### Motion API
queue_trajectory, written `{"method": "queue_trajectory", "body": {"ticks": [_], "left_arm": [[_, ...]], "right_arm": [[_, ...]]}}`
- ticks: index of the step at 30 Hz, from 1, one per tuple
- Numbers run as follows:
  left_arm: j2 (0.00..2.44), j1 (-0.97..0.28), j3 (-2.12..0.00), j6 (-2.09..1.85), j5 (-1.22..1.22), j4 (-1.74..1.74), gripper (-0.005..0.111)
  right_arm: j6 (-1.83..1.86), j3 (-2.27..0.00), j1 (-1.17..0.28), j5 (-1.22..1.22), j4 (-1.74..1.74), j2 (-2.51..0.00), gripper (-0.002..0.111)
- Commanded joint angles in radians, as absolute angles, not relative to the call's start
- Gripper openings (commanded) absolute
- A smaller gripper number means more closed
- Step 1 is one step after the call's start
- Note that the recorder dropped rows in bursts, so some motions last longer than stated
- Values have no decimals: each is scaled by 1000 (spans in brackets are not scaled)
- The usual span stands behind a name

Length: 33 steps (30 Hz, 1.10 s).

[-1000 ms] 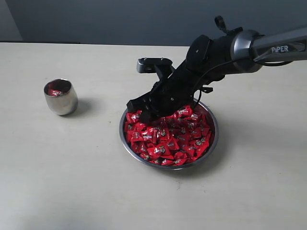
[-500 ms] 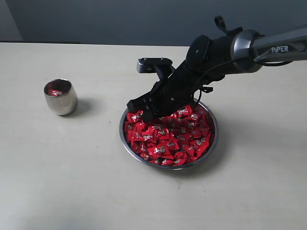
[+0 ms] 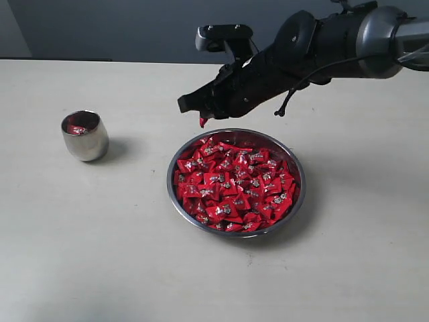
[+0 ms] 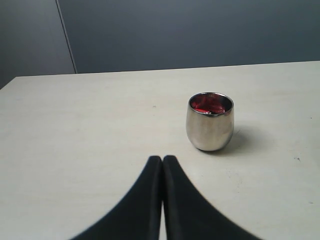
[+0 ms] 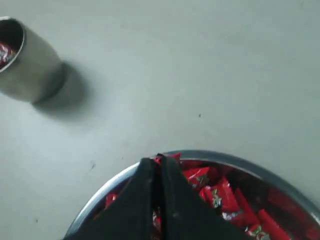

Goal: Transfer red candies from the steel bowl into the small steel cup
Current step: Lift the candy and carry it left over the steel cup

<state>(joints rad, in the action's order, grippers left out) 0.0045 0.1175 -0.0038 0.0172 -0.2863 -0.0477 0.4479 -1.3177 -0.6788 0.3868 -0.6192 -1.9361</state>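
Right gripper (image 3: 196,107): raised out of the steel bowl (image 3: 170,191), jaws drawn shut.
Red candy (image 3: 202,121): lifted with it, pinched at the tips.

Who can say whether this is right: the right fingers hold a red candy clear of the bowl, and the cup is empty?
One thing is wrong. The cup is not empty: the left wrist view shows red candies inside it. The rest stands: the right fingers hold a red candy clear of the bowl.
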Motion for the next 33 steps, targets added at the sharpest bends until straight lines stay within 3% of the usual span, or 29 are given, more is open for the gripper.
{"method": "queue_trajectory", "body": {"ticks": [1,7,16,26,33], "left_arm": [[0,118,0,20,-285,-45,0],[0,118,0,20,-285,-45,0],[0,118,0,20,-285,-45,0],[0,118,0,20,-285,-45,0],[0,118,0,20,-285,-45,0]], "right_arm": [[443,-1322,-675,264,-635,-1925,-1],[459,-1392,-675,249,-660,-1973,-1],[508,-1669,-701,326,-666,-2136,-1],[866,-2001,-768,555,-994,-2368,-1],[926,-2146,-782,660,-1015,-2468,-1]]}}
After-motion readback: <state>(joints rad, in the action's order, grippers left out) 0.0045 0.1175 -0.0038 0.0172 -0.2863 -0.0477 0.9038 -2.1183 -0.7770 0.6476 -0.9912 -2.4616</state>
